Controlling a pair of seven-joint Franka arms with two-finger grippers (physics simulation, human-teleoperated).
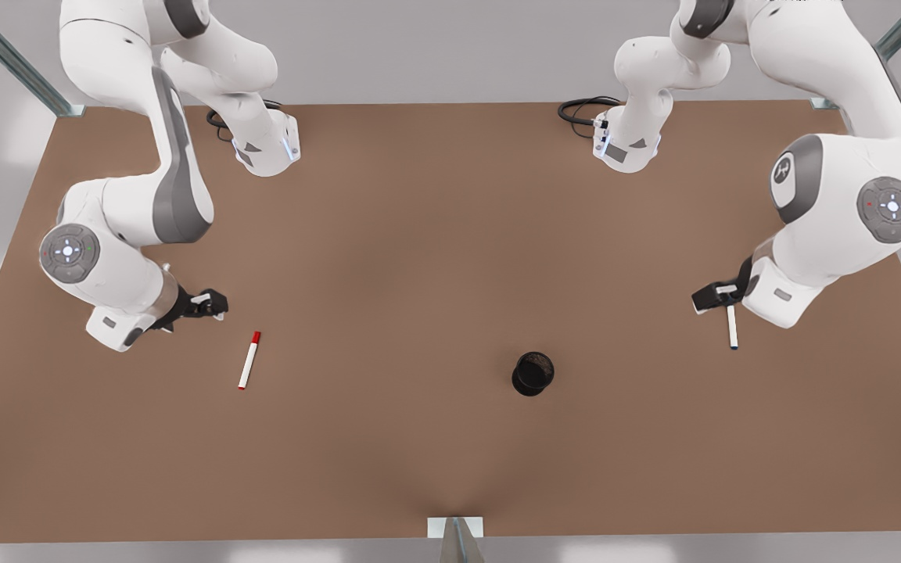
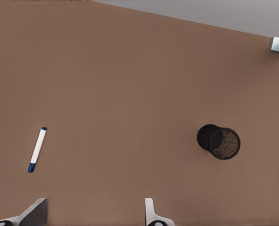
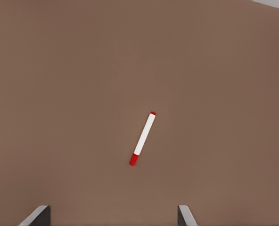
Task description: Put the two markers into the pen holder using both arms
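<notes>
The red-capped marker (image 1: 249,360) (image 3: 143,139) lies flat on the brown table toward the front view's left. My right gripper (image 1: 212,303) (image 3: 112,217) hovers open just behind and to the left of it, holding nothing. At the front view's right lies the blue-capped marker (image 1: 731,326) (image 2: 37,149). My left gripper (image 1: 712,297) (image 2: 92,217) hangs open over the table beside that marker, apart from it. The black mesh pen holder (image 1: 533,373) (image 2: 218,141) stands upright between the two markers, nearer the blue one, with nothing visible in it.
Both arm bases (image 1: 267,145) (image 1: 626,141), each with a black cable, stand at the table's back edge. Metal frame posts (image 1: 8,55) rise at the back corners. A metal bracket (image 1: 455,528) sits at the middle of the front edge.
</notes>
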